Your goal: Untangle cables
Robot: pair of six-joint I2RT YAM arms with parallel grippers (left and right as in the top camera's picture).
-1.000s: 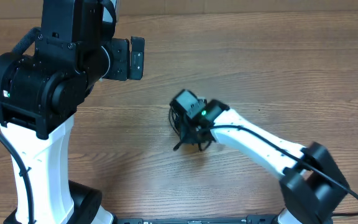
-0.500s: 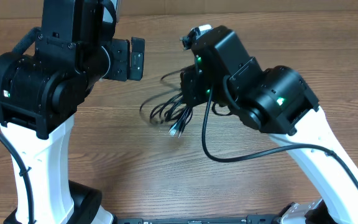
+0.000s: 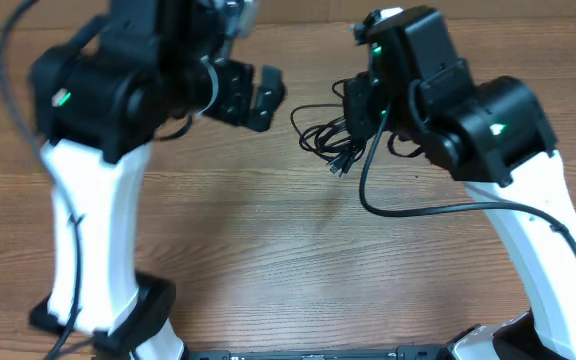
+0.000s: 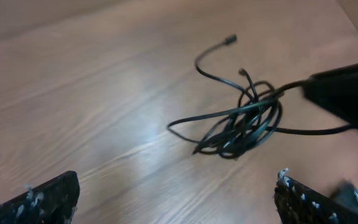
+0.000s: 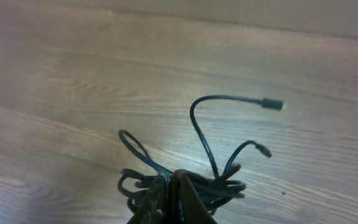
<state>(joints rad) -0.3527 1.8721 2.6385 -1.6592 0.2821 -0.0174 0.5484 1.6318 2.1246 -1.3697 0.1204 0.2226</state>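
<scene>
Above the table, our right gripper pinches the tangled cables; our left gripper hangs spread nearby. Tugging a wrong loop could tighten the knot.

One tangled cable bundle with two free plug ends; two pincers, the left pincer and right pincer; one bench.

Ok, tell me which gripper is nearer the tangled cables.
Right. The right gripper is shut on the cables; the left gripper is open and apart from them, off to one side.
</scene>
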